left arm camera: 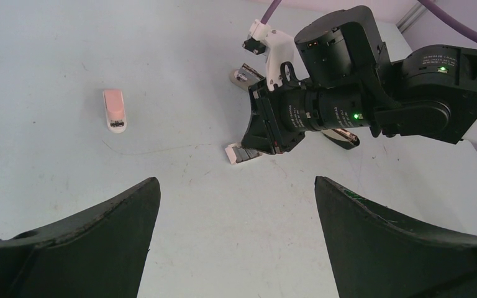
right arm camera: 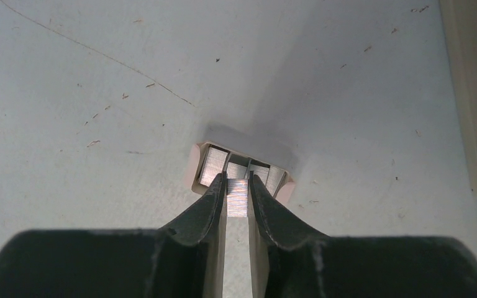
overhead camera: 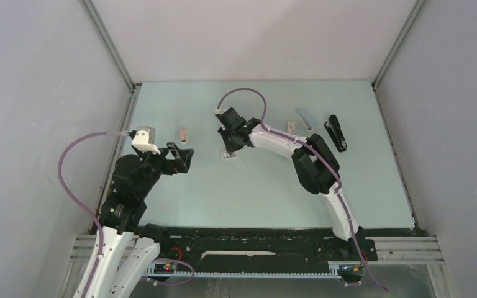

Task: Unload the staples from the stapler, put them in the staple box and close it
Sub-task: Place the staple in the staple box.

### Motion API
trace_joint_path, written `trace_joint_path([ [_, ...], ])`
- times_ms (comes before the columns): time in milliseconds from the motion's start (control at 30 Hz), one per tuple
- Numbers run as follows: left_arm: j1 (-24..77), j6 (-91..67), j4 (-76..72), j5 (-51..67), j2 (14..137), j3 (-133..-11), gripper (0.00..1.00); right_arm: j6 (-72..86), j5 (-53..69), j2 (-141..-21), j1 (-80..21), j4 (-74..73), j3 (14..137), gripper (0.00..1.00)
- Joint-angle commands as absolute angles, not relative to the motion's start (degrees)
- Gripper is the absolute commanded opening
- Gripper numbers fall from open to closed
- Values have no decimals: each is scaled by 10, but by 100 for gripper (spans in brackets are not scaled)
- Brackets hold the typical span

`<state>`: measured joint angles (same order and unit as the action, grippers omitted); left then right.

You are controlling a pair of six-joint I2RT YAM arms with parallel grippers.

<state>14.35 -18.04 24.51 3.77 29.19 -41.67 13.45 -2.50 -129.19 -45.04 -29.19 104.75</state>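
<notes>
Shows the right pincer (right arm camera: 238, 183) clamped on a silvery staple strip (right arm camera: 237, 200), with one dark finger pressed against each long side of it. Reaches from the right arm down to the middle of the pale green table (overhead camera: 254, 192), as seen from the overhead camera. Places those fingertips directly at a small pale tray (right arm camera: 193, 169) with a pinkish rim, which rests flat on the table. Reveals further staple strips (right arm camera: 213, 166) inside that tray, lying on either side of the gripped one, ridged and shiny. Cannot tell whether the gripped strip is clear of the tray or touching it.

Shows the left pincer (left arm camera: 236, 181) spread wide apart and holding nothing. Hovers above the left part of the table, aimed toward the tray and the right arm's wrist. Frames the tray between its two black fingers in its own wrist view, well beyond the fingertips.

Includes a small pink stapler (overhead camera: 184, 135) lying closed on the table, to the left of the tray and apart from it, nearer the left pincer. Touches neither pincer.

Adds three more items near the back right of the table, behind the right arm's forearm: a small pinkish item (overhead camera: 290, 127), a pale blue oblong item (overhead camera: 305, 118) just beyond it, and a black stapler (overhead camera: 336, 132) farthest right. Lie separate from one another and well apart from the tray. Encloses the table with plain grey walls on three sides.
</notes>
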Motion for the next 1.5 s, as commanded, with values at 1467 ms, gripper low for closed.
trace_joint_path([
  [1467, 128, -191, 214, 57, 293, -399, 100, 116, -41, -1270, -457, -300, 1089, 33],
])
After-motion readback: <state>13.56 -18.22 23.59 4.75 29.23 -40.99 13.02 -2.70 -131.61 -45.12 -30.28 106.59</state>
